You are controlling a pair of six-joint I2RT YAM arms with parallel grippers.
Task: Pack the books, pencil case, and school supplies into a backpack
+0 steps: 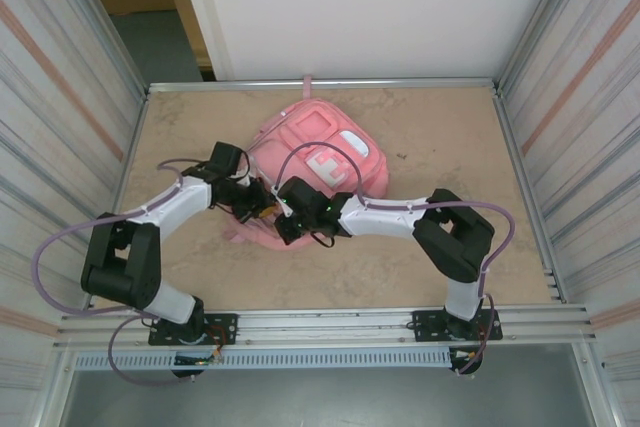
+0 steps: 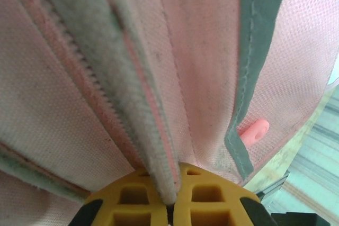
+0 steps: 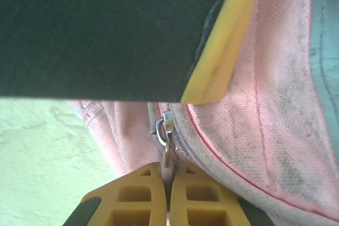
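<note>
Left gripper (image 2: 169,207): yellow ribbed fingers at the bottom edge of the left wrist view, pressed together on a raised fold of the large soft pink fabric backpack (image 2: 63,104), just beside a line of zip teeth.
Right gripper (image 3: 169,197): yellow fingers pinched tight on the small silver metal zipper pull (image 3: 165,130), which hangs at the backpack's seam.
Over the right fingers: a dark block with a yellow edge; it belongs to the left gripper.
Table (image 1: 440,127): flat beige top with a faint marbled mottle, and a silver slotted rail (image 1: 330,319) along the near edge where both arm bases are bolted.
Room: ribbed metal panels with pale stripes stand on the left and right, with a plain white wall behind.
Backpack position: on the table at the middle, towards the back, touching both grippers at its near end.
Backpack look: several stitched front pockets, a white patch (image 1: 322,165) with a pink mark, a small loop at the far end, and a pink strap trailing out on the near left.
Fabric up close: coarse woven pink, slightly grubby, edged with grey-green trim (image 2: 257,35); a coral-pink tab (image 2: 254,130) pokes out under the trim.
Arms: both reach inward, and the grippers meet at the bag's near edge.
</note>
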